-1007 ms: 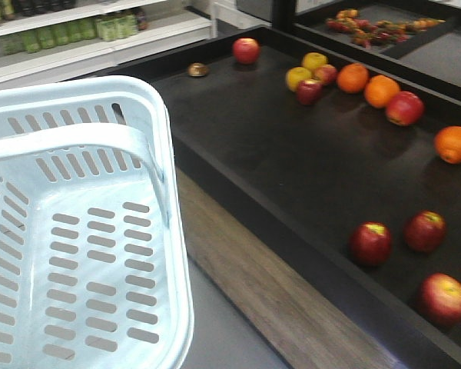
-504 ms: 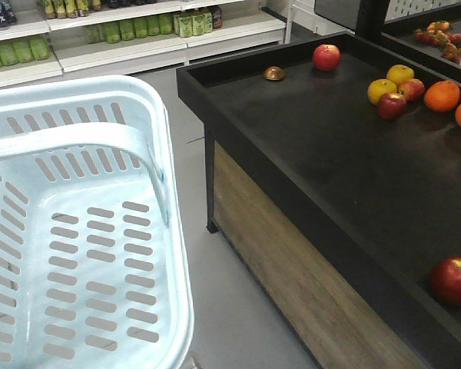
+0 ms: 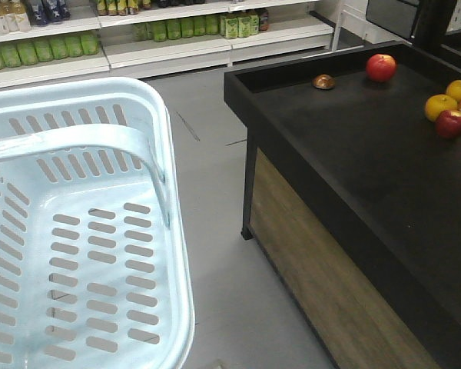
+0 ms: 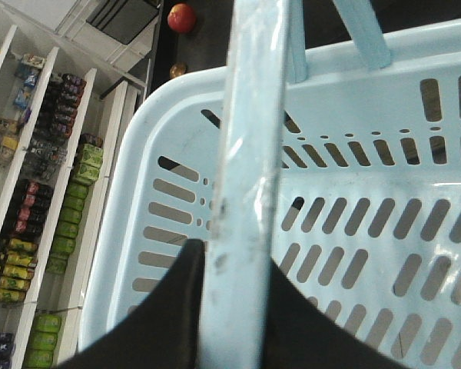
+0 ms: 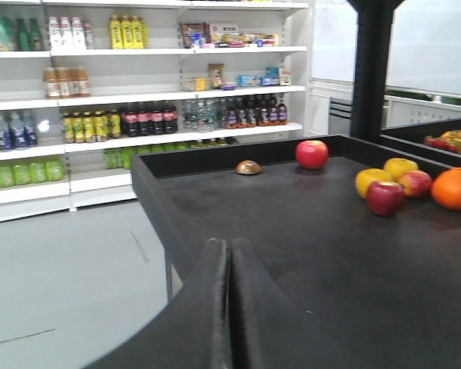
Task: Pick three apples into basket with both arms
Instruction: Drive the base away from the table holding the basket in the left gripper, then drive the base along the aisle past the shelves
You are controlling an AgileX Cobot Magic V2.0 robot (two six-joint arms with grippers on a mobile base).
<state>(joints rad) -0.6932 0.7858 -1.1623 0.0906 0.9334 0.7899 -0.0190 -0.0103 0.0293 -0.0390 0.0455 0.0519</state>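
Closest in: left gripper [image 4: 232, 261] clamped on the pale blue swing handle [image 4: 250, 138] of the basket [image 4: 177, 138], black fingers [image 4: 161, 315] pressed to either side of the bar. Under the handle, slotted walls and a rounded rim, angled across the wrist view. From the front, the basket filling the lower left, held over grey floor [image 3: 215, 254] and standing apart from the corner of the black display table [image 3: 353, 169] on the right.

On the other arm: right gripper [image 5: 230, 254] shut tight, both black jaws meeting edge to edge and gripping nothing, poised at the near edge of the dark table top.

Farther along that top, toward its right side: a dark red apple [image 5: 385, 197] just in front of two yellow apples [image 5: 371, 181] and a pinkish apple [image 5: 416, 183], all bunched close together. Just beside them, at the frame's edge, an orange [image 5: 453, 188].

Near the far rim: a small brown round object [image 5: 248, 167] and, to its right and apart from it, a lone bright red apple [image 5: 312, 154].

Beyond the aisle: white store shelves [image 5: 138, 96] lined with bottles, green ones on the lower rows.
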